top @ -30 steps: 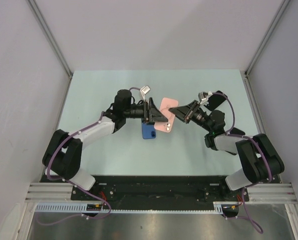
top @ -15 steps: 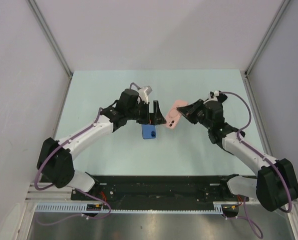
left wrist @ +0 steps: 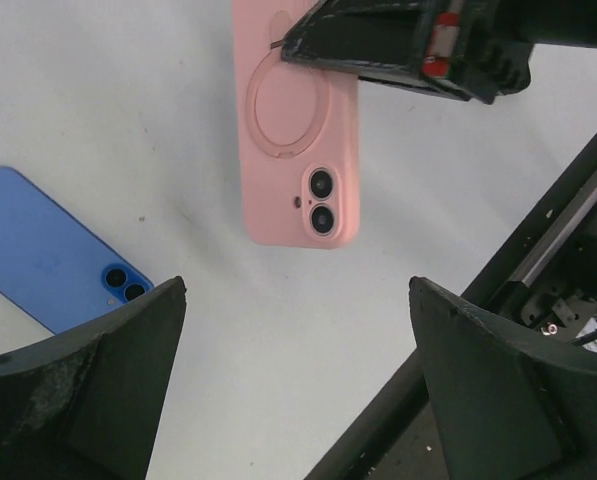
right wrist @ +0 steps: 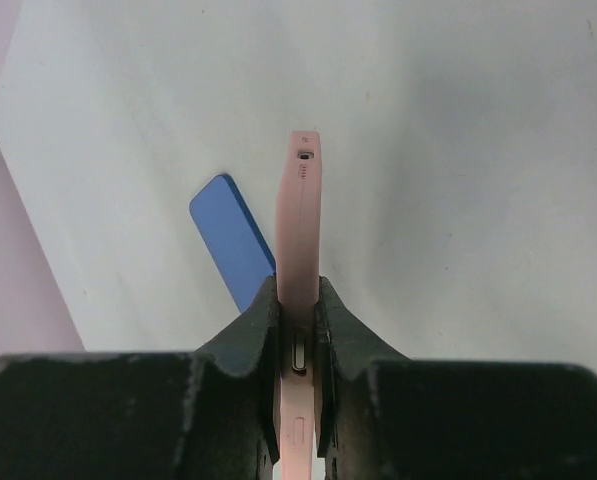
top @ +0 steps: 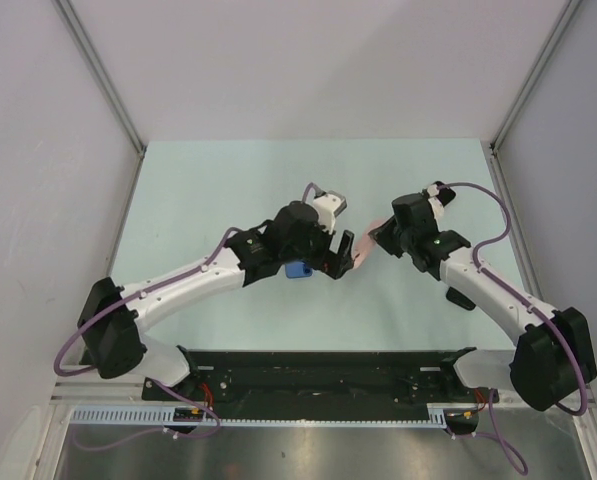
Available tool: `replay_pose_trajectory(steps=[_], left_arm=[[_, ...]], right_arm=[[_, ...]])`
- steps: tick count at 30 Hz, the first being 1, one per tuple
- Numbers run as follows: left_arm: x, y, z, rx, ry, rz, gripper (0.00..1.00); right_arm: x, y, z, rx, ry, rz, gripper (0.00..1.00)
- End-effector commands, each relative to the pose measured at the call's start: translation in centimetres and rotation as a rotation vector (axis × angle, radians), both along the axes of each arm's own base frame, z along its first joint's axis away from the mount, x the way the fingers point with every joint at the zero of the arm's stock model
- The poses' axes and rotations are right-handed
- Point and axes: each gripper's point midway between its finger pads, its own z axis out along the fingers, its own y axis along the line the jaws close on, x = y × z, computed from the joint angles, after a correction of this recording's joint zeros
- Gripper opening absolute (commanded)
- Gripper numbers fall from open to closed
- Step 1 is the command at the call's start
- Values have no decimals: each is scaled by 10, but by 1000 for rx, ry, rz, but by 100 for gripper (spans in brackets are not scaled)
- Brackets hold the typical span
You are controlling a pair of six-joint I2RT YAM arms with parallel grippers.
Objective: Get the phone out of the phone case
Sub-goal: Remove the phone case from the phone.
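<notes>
Pinching the pink case (right wrist: 300, 225), right hand (right wrist: 297, 292) hangs near blue phone (right wrist: 233, 238).

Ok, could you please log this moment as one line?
left gripper: open, above table | right gripper: shut on pink case | blue phone: flat on table, ungripped

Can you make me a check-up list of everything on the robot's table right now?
Surface: pale green table, no spills seen.
Job's things: blue phone lies flat on the table; pink phone case is held apart from it.
Clutter: two black objects at the table's right side.
Grippers: left gripper open, holding nothing; right gripper shut on the pink phone case.
Cables: a purple cable runs along each arm, away from the phone.
Surroundings: grey walls on three sides; metal rail by the arm bases.
</notes>
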Motion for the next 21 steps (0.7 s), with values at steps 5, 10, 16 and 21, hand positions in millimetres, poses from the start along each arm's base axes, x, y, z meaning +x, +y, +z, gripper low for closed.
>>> replay_pose_trajectory(steps=[5,10,16,21], left_arm=[[1,-38,33,43,-240,-42,94],[-5,-54,34,58,-312,-63,92],[-2,-60,21,153,-398,-47,86],[1,-60,7,217,-417,-32,81]], right_arm=[[11,6,36,30,-21,-36,0],[8,12,42,60,-24,-7,0],[8,18,46,97,-25,24,0],[9,17,49,106,-32,26,0]])
